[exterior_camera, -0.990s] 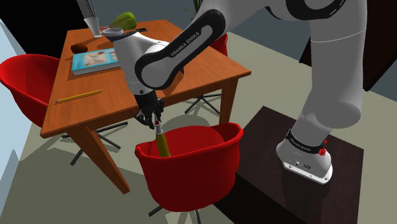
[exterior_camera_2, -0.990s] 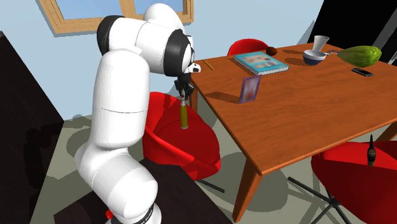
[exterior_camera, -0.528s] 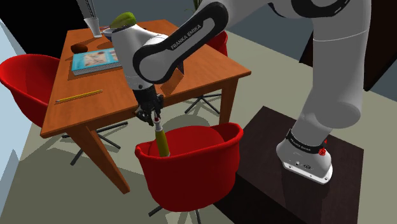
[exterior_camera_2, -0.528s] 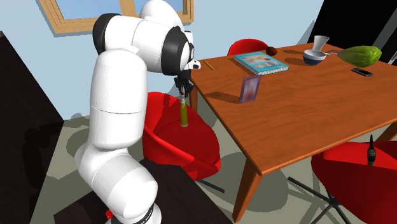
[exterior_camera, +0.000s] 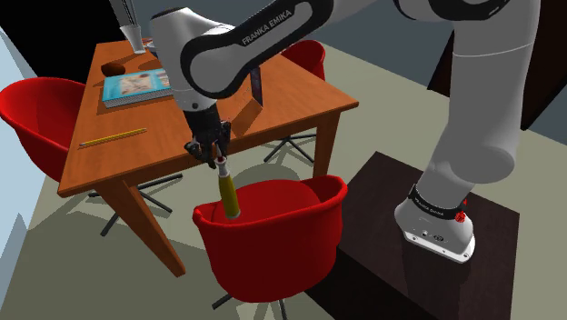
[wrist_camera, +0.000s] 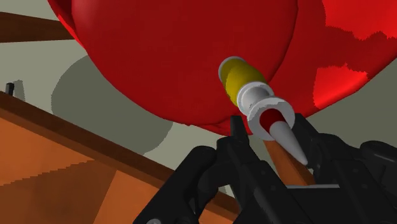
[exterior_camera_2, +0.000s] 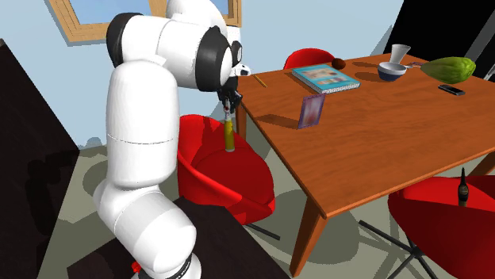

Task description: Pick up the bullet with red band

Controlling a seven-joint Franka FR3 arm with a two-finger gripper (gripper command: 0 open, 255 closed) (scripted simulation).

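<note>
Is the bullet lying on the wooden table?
No, the bullet hangs from the gripper over the red chair, beside the table.

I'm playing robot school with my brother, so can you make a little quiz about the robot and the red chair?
1. Pick one: what is the gripper clasping?
A) the bullet
B) the blue book
C) the yellow pencil

2. True or false: the bullet hangs over the table.

3. Fill in the gap: the fingers clasp the bullet by its ___ end.

Key
1. A. The black fingers are closed on the bullet.
2. False. It hangs upright over the red chair, beside the table's edge.
3. Pointed. The wrist view shows the cone tip between the fingers, with the red band just beyond them.
</note>
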